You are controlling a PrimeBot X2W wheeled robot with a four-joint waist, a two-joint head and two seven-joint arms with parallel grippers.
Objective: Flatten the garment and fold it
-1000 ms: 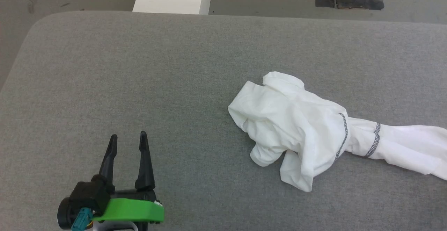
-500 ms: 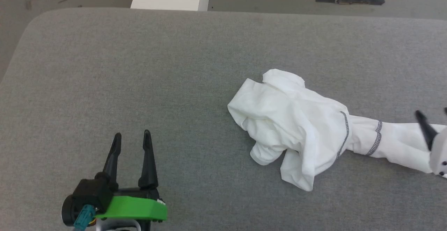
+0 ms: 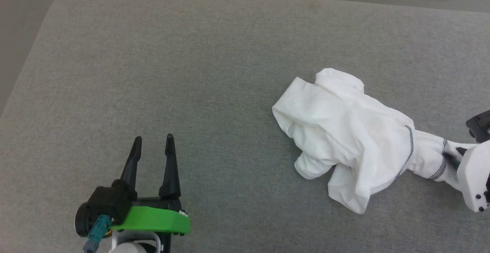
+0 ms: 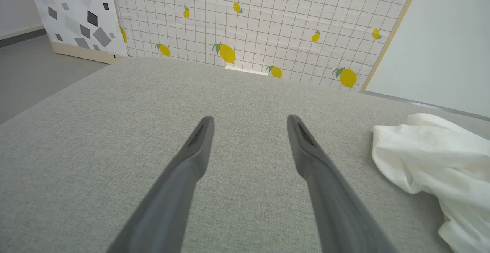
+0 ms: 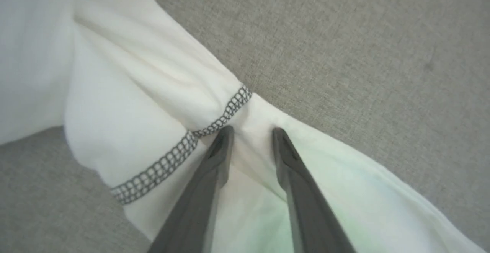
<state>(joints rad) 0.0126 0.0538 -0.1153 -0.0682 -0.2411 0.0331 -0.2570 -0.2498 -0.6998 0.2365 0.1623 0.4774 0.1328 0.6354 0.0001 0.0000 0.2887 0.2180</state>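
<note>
Two-fingered left end effector [image 3: 153, 137] spread apart, right end effector [image 5: 252, 130] straddling garment [image 3: 344, 130] ridge, clamping unclear, far end hidden

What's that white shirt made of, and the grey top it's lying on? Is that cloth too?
The garment looks like thin, soft matte knit, perhaps cotton: it crumples into loose folds, with black-and-white zigzag stitching along its seams. The grey table top seems covered in coarse woven fabric, matte, with a fine visible weave.
</note>
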